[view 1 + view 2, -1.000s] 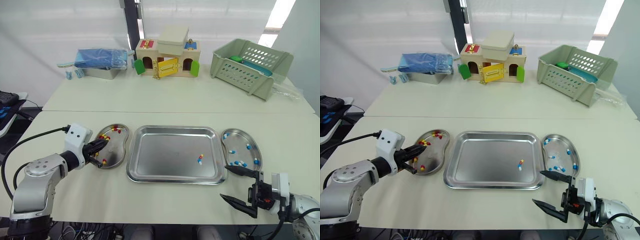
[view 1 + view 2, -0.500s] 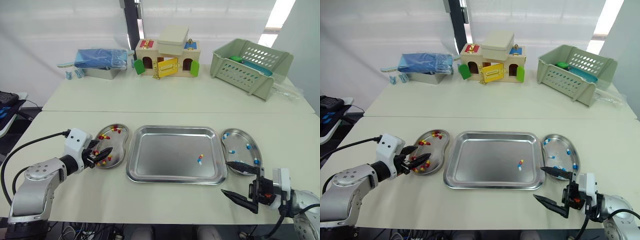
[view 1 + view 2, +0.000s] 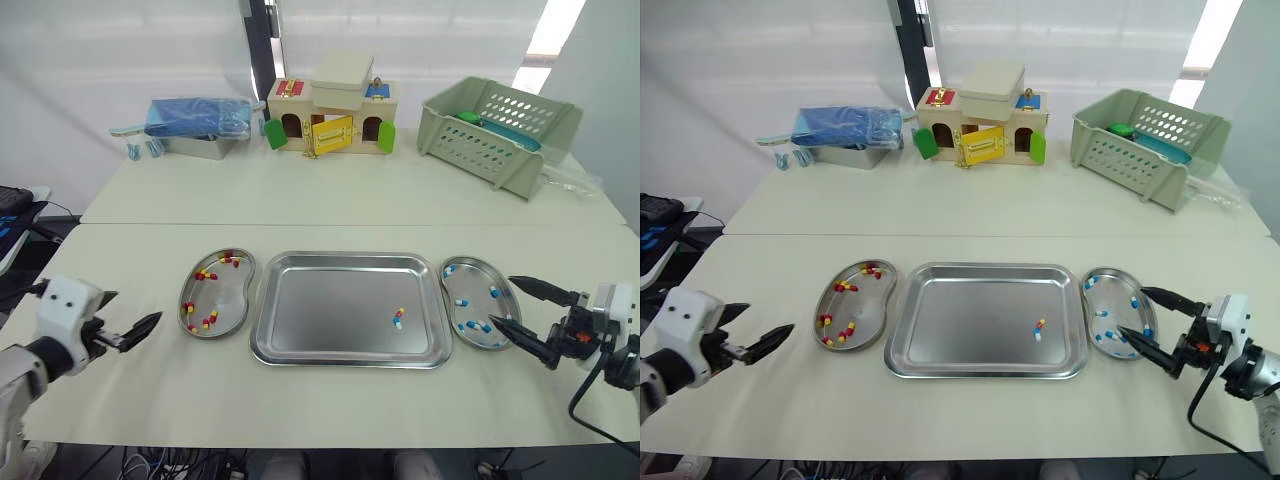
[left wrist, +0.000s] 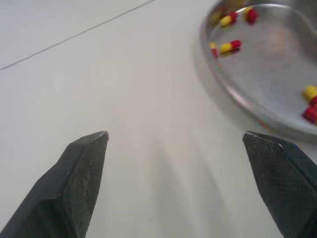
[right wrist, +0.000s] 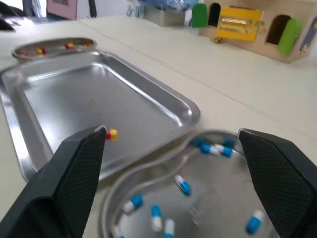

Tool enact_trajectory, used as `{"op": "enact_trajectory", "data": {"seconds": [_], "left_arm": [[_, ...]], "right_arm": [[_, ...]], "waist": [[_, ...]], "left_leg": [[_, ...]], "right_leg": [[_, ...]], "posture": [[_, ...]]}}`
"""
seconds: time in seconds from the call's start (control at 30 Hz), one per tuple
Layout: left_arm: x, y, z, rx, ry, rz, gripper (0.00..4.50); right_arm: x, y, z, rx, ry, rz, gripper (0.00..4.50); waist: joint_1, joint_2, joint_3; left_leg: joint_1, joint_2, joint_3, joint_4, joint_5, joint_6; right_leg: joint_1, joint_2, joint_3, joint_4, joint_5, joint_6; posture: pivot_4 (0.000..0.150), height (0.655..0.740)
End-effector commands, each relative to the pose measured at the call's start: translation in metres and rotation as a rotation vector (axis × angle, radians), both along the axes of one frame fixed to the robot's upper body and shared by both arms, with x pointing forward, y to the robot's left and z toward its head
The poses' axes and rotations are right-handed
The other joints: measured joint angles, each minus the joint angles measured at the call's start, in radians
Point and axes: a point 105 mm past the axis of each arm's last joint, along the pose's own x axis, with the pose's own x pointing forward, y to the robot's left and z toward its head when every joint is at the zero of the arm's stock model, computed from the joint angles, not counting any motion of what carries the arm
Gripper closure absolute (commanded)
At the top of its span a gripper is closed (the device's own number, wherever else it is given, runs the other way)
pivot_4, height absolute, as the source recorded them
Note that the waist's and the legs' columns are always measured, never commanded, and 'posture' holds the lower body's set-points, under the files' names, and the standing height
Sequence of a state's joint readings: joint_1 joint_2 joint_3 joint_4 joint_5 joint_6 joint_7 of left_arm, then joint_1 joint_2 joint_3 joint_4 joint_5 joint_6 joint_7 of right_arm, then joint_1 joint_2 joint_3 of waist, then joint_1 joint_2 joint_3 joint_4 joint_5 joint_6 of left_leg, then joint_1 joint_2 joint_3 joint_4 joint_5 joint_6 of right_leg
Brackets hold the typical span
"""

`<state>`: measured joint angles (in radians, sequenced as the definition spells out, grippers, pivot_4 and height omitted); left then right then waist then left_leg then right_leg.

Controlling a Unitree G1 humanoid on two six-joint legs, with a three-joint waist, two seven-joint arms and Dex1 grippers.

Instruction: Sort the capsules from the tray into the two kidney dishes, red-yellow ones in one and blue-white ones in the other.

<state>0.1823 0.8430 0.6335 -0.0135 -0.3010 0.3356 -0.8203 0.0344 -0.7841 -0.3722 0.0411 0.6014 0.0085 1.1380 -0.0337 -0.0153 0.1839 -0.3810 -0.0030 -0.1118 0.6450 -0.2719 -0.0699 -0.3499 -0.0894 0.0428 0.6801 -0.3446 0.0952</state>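
A steel tray (image 3: 330,305) lies mid-table with one red-yellow capsule (image 3: 401,313) and one blue-white capsule (image 3: 397,323) in it. To its left, a kidney dish (image 3: 227,290) holds several red-yellow capsules. Another kidney dish (image 3: 475,290) on the right holds several blue-white capsules. My left gripper (image 3: 132,307) stands open and empty over bare table, left of the left dish (image 4: 267,84). My right gripper (image 3: 502,300) is open and empty at the right dish's outer edge, pointing toward the tray (image 5: 99,89); the red-yellow capsule (image 5: 112,134) lies well away in the tray, across the dish from the fingertips.
Along the far table stand a blue bag on a metal box (image 3: 195,120), a wooden toy house (image 3: 330,120) and a green basket (image 3: 495,130). A seam (image 3: 350,223) runs between the two tables behind the tray.
My left gripper opened over the left dish, then drew back left onto bare table. My right gripper rose from the table's front edge to the right dish. The camera shifted slightly.
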Motion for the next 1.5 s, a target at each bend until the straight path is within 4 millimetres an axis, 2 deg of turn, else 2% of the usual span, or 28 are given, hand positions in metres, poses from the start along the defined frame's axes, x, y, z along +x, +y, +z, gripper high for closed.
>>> {"op": "enact_trajectory", "data": {"seconds": [0.03,0.2,0.23,0.33,0.5,0.7,0.8,1.0,1.1,1.23,1.4,1.5], "left_arm": [[-0.007,0.028,0.026,0.076,-0.068,0.047,0.02],[-0.014,0.054,0.028,0.099,-0.059,0.107,0.02],[-0.014,0.056,0.028,0.097,-0.059,0.113,0.02],[-0.013,0.057,0.028,0.087,-0.059,0.114,0.02],[-0.012,0.057,0.025,0.077,-0.058,0.118,0.02],[-0.014,0.056,0.019,0.058,-0.058,0.122,0.02],[-0.014,0.045,0.020,0.049,-0.086,0.056,0.02],[-0.016,-0.020,0.021,0.007,-0.226,-0.254,0.02],[-0.035,-0.078,0.008,-0.087,-0.204,-0.495,0.02],[-0.058,-0.123,-0.007,-0.187,-0.193,-0.665,0.02],[-0.078,-0.166,-0.015,-0.289,-0.326,-0.836,0.02],[-0.084,-0.175,-0.019,-0.320,-0.389,-0.880,0.02]], "right_arm": [[0.012,-0.024,0.016,-0.020,-0.006,-0.083,0.00],[0.024,-0.058,0.010,-0.082,0.127,-0.198,0.00],[0.025,-0.067,0.004,-0.128,0.174,-0.232,0.00],[0.026,-0.086,0.003,-0.127,0.199,-0.284,0.00],[0.031,-0.094,0.003,-0.085,0.233,-0.299,0.00],[0.035,-0.094,0.006,-0.108,0.213,-0.298,0.00],[0.030,-0.093,0.004,-0.136,0.224,-0.278,0.00],[0.018,-0.066,0.011,-0.130,0.229,-0.187,0.00],[0.004,-0.036,0.012,-0.129,0.258,-0.107,0.00],[-0.010,-0.003,0.011,-0.133,0.282,-0.046,0.00],[-0.018,0.040,0.008,-0.141,0.297,0.016,0.00],[-0.019,0.059,0.008,-0.155,0.328,0.048,0.00]], "waist": [[0.000,0.000,0.000],[0.000,0.000,0.000],[-0.001,0.000,0.000],[-0.003,0.000,0.000],[-0.016,0.000,0.000],[-0.024,0.000,0.000],[-0.024,0.000,0.000],[-0.020,0.000,0.000],[-0.016,0.000,0.000],[-0.016,0.000,0.000],[-0.006,0.001,-0.001],[0.002,0.000,-0.001]], "left_leg": [[0.000,0.000,0.000,0.000,0.000,0.000],[-0.001,0.000,0.000,0.000,0.000,0.000],[-0.001,0.000,0.000,0.000,0.000,0.000],[0.000,0.000,0.001,0.000,0.000,0.000],[-0.001,0.000,0.001,-0.001,0.000,0.000],[-0.001,0.001,0.001,-0.001,0.000,0.000],[-0.001,0.000,0.002,-0.001,0.000,0.000],[-0.001,0.000,0.002,0.000,0.000,0.000],[-0.001,0.001,0.002,0.000,0.000,0.000],[-0.002,0.000,0.002,0.000,0.000,0.000],[0.000,0.000,0.002,0.001,0.000,0.000],[-0.001,0.000,0.001,0.001,0.000,0.000]], "right_leg": [[0.000,0.000,0.000,0.000,0.000,0.000],[-0.001,0.000,0.000,0.000,0.000,0.000],[-0.001,0.000,0.000,0.000,0.000,0.000],[-0.001,0.000,0.000,0.000,0.000,0.000],[-0.002,0.000,0.001,0.000,0.000,0.000],[-0.002,0.000,0.001,0.001,0.000,0.000],[-0.002,0.000,0.001,0.001,0.000,0.000],[-0.002,-0.001,0.001,0.000,0.000,0.000],[-0.001,-0.001,0.001,0.000,0.000,0.000],[-0.001,-0.001,0.001,-0.001,0.000,0.000],[0.001,-0.001,0.001,0.000,0.000,0.000],[0.001,0.000,0.001,-0.001,0.000,0.000]], "posture": [[0.150,0.7400],[0.150,0.7400],[0.150,0.7400],[0.150,0.7400],[0.150,0.7400],[0.150,0.7400],[0.150,0.7400],[0.150,0.7400],[0.150,0.7400],[0.150,0.7400],[0.150,0.7400],[0.150,0.7400]]}}
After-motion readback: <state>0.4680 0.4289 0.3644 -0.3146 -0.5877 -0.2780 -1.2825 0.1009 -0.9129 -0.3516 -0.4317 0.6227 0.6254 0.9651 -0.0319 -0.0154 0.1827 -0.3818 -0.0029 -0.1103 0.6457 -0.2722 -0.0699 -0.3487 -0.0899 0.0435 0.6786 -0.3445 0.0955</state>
